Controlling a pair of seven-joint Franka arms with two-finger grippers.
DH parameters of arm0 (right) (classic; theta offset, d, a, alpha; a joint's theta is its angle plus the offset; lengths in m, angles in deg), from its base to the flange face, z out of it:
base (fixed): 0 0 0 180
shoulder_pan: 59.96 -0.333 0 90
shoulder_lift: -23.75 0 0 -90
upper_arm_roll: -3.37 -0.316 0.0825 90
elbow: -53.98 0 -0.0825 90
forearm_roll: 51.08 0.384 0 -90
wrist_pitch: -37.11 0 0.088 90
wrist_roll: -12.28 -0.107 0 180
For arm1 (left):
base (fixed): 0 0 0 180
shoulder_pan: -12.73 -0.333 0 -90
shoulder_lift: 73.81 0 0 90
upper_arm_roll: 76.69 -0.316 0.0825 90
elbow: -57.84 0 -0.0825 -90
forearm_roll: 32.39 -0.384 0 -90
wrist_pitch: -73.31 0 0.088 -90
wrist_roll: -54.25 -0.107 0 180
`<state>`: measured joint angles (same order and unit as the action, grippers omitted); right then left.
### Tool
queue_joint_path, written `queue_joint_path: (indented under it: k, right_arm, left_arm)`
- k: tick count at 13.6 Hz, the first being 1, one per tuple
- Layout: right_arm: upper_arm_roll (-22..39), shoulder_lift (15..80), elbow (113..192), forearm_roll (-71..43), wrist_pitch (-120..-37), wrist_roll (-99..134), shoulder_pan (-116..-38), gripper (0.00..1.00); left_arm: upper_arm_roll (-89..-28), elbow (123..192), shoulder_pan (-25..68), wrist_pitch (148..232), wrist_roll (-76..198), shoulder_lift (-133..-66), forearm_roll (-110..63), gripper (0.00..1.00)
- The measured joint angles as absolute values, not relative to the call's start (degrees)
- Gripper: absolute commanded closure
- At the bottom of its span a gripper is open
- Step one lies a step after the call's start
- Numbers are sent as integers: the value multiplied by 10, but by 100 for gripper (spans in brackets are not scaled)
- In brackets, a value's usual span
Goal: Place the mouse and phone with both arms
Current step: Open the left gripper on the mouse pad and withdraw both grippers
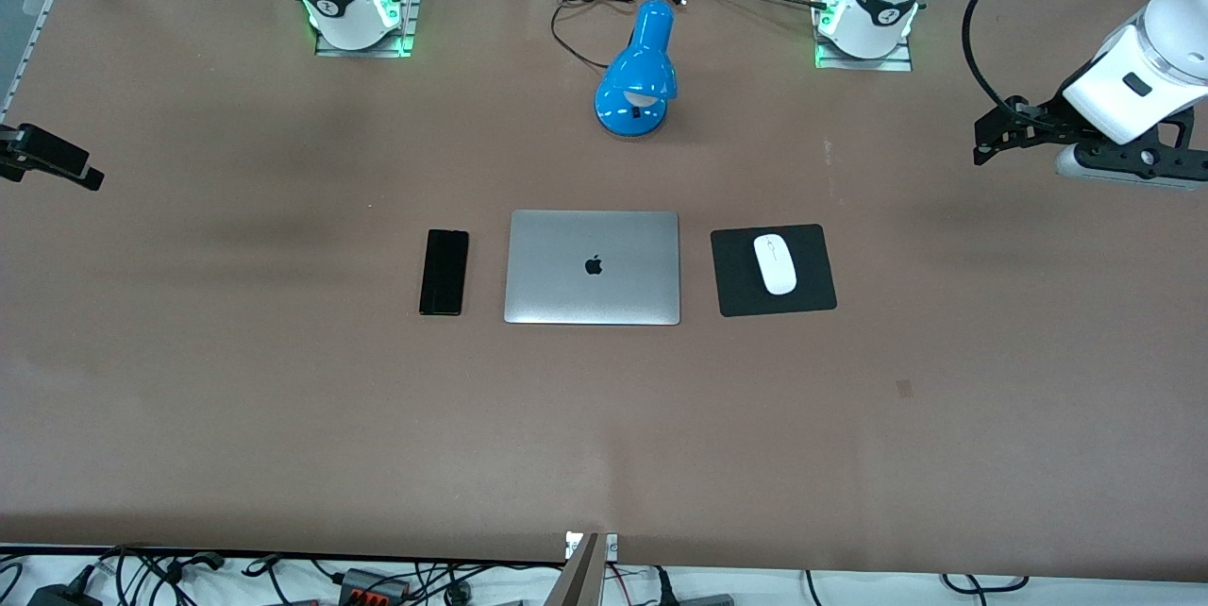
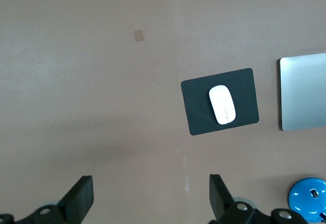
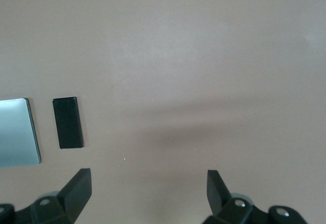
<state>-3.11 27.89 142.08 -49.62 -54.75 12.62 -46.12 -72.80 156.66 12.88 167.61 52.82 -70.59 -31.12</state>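
Observation:
The white mouse lies on a black square pad, beside the closed laptop toward the left arm's end; it also shows in the left wrist view. The black phone lies flat on the table beside the laptop toward the right arm's end, and shows in the right wrist view. My left gripper is open and empty, up over the left arm's end of the table. My right gripper is open and empty over the right arm's end.
A closed silver laptop lies between the phone and the pad. A blue desk lamp with a black cord stands farther from the front camera, between the arm bases. The table has a smooth brown top.

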Motion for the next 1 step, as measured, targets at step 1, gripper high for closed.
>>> queue_joint_path:
  k: [1]
  right_arm:
    - [-31,279,1421,-497,-545,126,-461,0]
  left_arm:
    - [-728,1567,129,1676,529,-706,-311,0]
